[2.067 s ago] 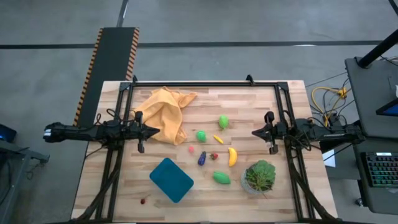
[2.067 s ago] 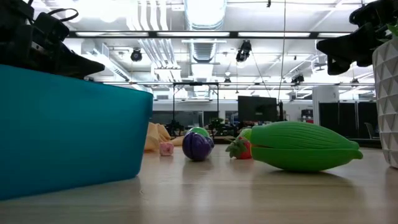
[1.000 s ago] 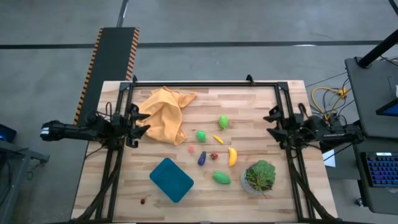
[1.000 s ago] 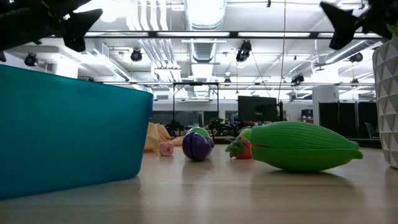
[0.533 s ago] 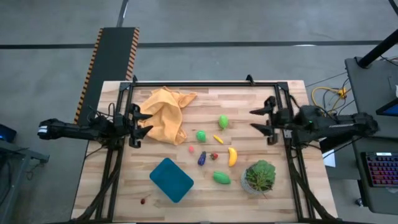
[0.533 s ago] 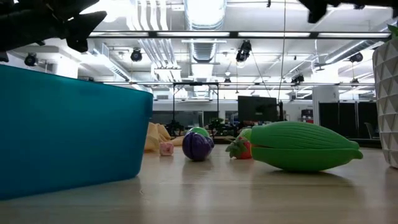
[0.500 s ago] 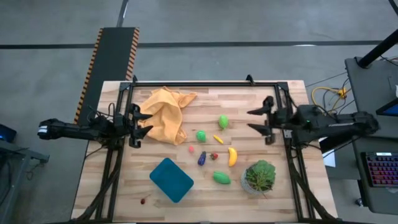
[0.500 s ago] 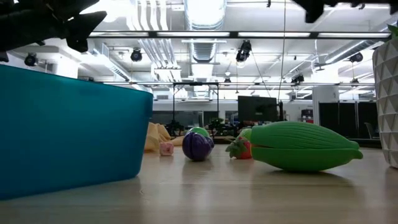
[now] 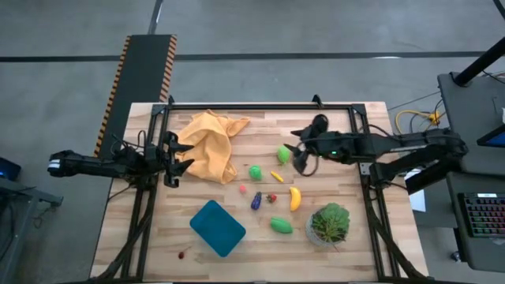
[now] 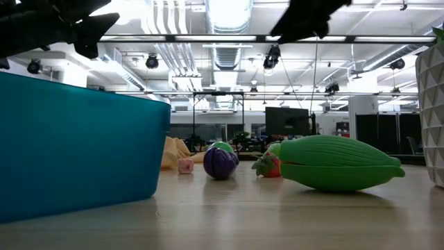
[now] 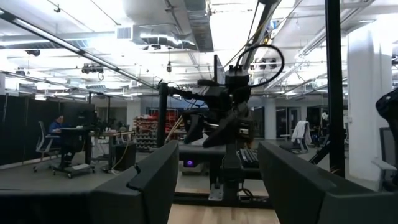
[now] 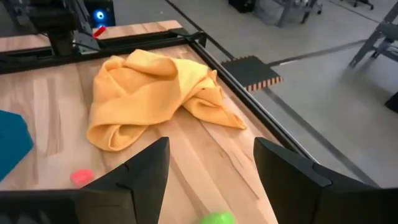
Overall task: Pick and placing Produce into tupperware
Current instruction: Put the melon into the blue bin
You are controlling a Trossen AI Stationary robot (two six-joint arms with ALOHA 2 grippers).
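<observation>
The produce lies mid-table: a green oval (image 9: 283, 154), a second green oval (image 9: 255, 172), a banana (image 9: 295, 198), an eggplant (image 9: 256, 200) and a ribbed green piece (image 9: 281, 226). The teal tupperware (image 9: 217, 227) rests flat near the front left. My right gripper (image 9: 297, 150) hangs open above the table, just right of the far green oval, whose top shows in the right wrist view (image 12: 217, 219) between the fingers. My left gripper (image 9: 177, 158) waits open at the table's left edge beside the orange cloth (image 9: 209, 146).
A leafy plant in a white pot (image 9: 330, 222) stands at the front right. A tiny pink piece (image 9: 243, 189), a red piece (image 9: 271, 198) and a small yellow piece (image 9: 276, 177) lie among the produce. A black frame rail (image 9: 260, 106) runs along the far edge.
My right gripper has swung from the table's right edge toward the left, out over the table to the far green oval, and has tipped down at the tabletop. The produce and tupperware have not moved.
</observation>
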